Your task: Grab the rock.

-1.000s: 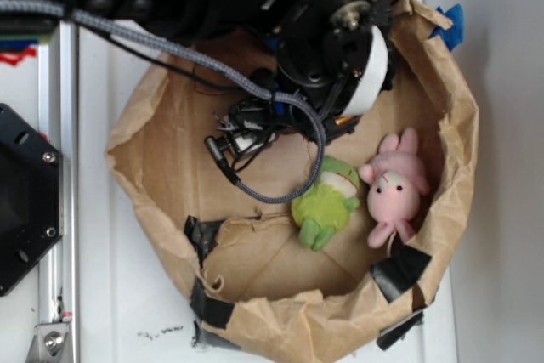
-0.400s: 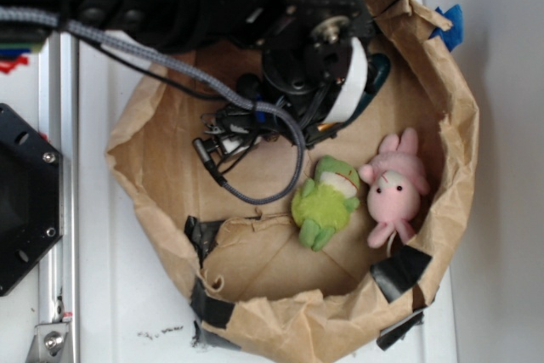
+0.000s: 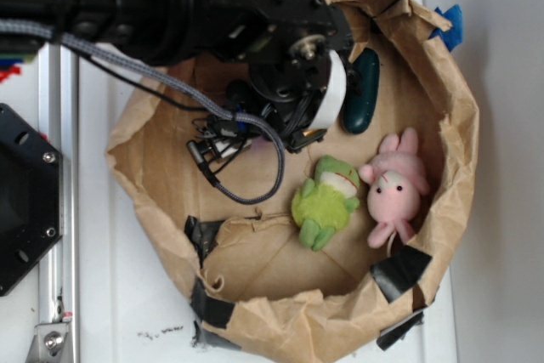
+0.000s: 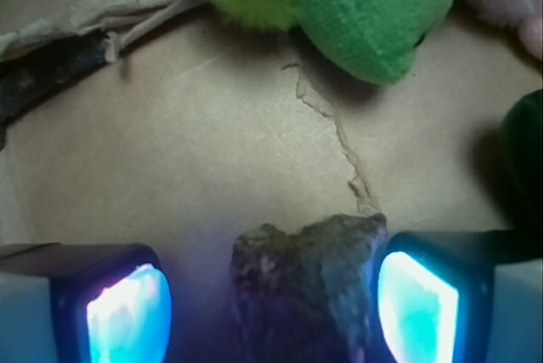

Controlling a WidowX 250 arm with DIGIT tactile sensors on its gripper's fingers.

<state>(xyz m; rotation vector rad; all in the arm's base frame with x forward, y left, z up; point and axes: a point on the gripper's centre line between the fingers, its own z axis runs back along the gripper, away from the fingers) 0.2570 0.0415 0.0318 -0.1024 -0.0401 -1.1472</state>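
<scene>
In the wrist view the rock (image 4: 306,282), a lumpy brown-grey stone, lies on brown paper between my two lit fingertips. My gripper (image 4: 272,312) is open: the rock sits close against the right finger (image 4: 416,308), and a clear gap separates it from the left finger (image 4: 127,312). From the exterior view the rock is hidden under the black arm and wrist (image 3: 293,65), which hang low over the upper middle of the paper basin.
The crumpled brown paper basin (image 3: 161,184) has raised walls patched with black tape (image 3: 399,271). A green frog plush (image 3: 325,201) and a pink bunny plush (image 3: 394,186) lie just beyond the rock. A dark green cucumber-shaped thing (image 3: 361,91) lies right of the wrist. A grey cable (image 3: 255,150) loops below.
The arm has shifted left and down, uncovering the dark green cucumber-shaped thing. The plush toys have not moved.
</scene>
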